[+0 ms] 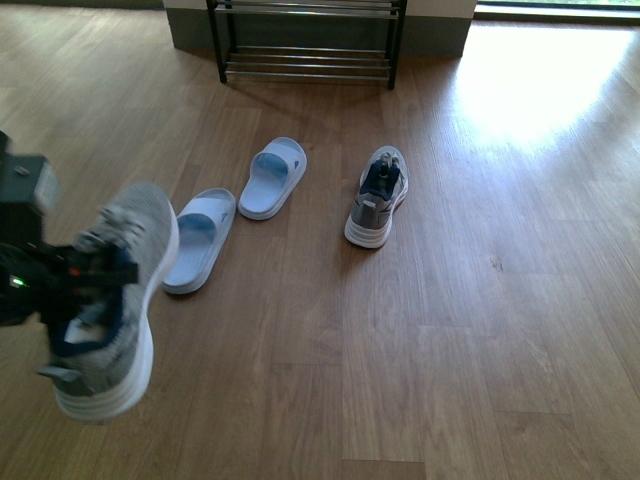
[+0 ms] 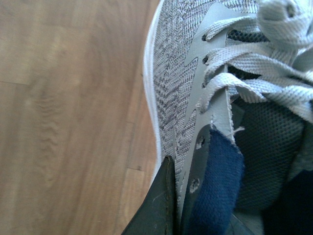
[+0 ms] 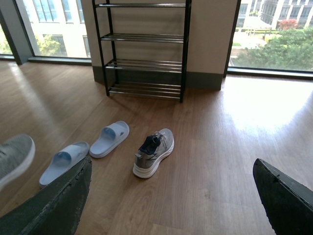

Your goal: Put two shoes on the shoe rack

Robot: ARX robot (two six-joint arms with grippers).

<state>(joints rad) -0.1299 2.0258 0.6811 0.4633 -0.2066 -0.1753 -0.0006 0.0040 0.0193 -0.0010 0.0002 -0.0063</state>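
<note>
From the front, the left gripper (image 1: 62, 275) is clamped on the collar of one grey sneaker (image 1: 125, 290), which hangs clear of the wooden floor (image 1: 480, 350) with its toe pointing away from the fingers. Beyond that toe lie the near slide (image 1: 199, 238) and the far slide (image 1: 273, 177). The other sneaker (image 1: 377, 198) sits on the floor well apart from the fingers, and the shoe rack (image 1: 305, 45) stands farthest off. In the left wrist view, a dark finger (image 2: 156, 208) presses the outside of the held sneaker's knit wall, beside the blue lining and laces. In the right wrist view, the right gripper (image 3: 171, 169) is spread wide and holds nothing. The other sneaker lies on the floor well ahead of its fingers, with the rack beyond it.
</note>
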